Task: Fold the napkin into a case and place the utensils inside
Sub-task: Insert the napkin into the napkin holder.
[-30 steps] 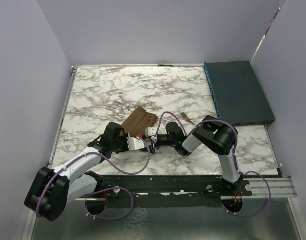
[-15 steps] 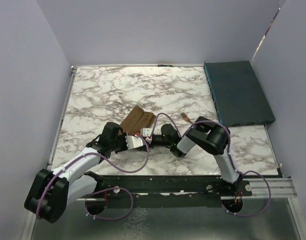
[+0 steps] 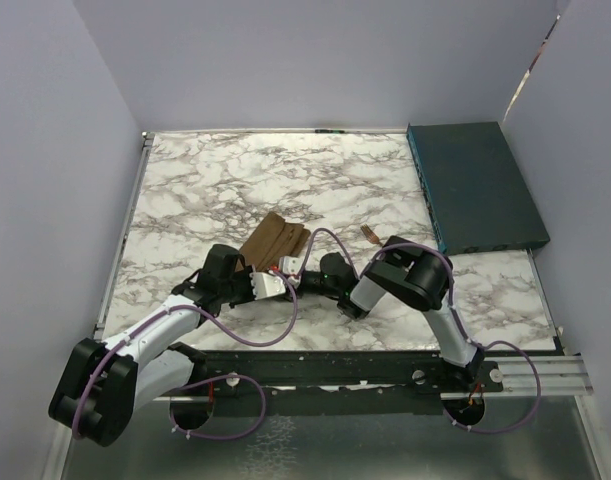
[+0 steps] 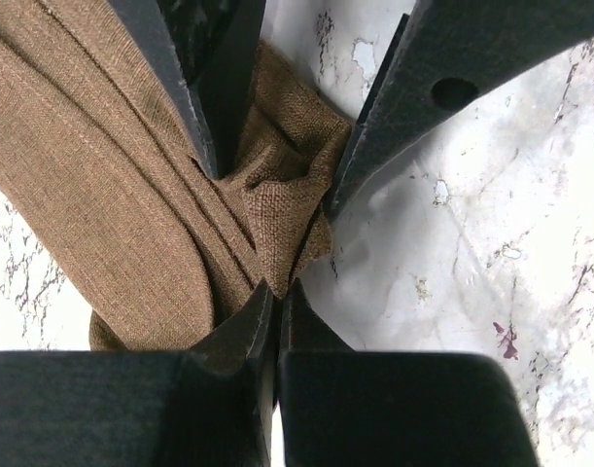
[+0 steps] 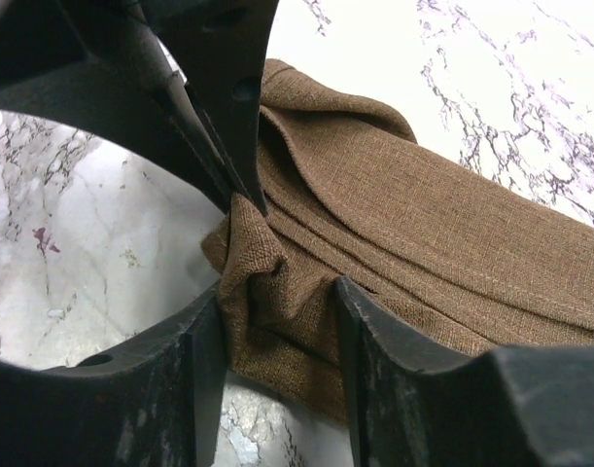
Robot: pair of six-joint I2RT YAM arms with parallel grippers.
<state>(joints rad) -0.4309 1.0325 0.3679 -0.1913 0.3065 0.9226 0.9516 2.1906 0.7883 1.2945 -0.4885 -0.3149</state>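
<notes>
Left pincer (image 4: 275, 309) clamped tight on a pinched-up corner of the brown napkin (image 4: 92, 195), its two dark fingers meeting with only the weave between them, as both arms come together low over the near middle of the marble-patterned table (image 3: 245, 175). Right pincer (image 5: 279, 297), reaching in from the opposite side, stands with its jaws apart, one finger on each side of the same bunched corner. The cloth fills the gap between them, though whether they press it cannot be told. The two pincers face each other tip to tip, the left one's closed point sitting just beyond the right one's spread fingers.

Seen from above, the napkin lies folded into a narrow, flat oblong, running on a slant away from the pincers toward the table's centre, with lengthwise pleats showing along its top. Its near end is the one caught up between the pincers; the far end rests flat on the marble.

The copper-coloured fork (image 3: 369, 236) lies on the bare table to the right of the napkin, apart from it and outside its folds, just beyond the right arm's bent elbow. Only a short stretch of it shows. A dark teal box (image 3: 475, 185) sits at the table's far right edge, well apart from the cloth.
</notes>
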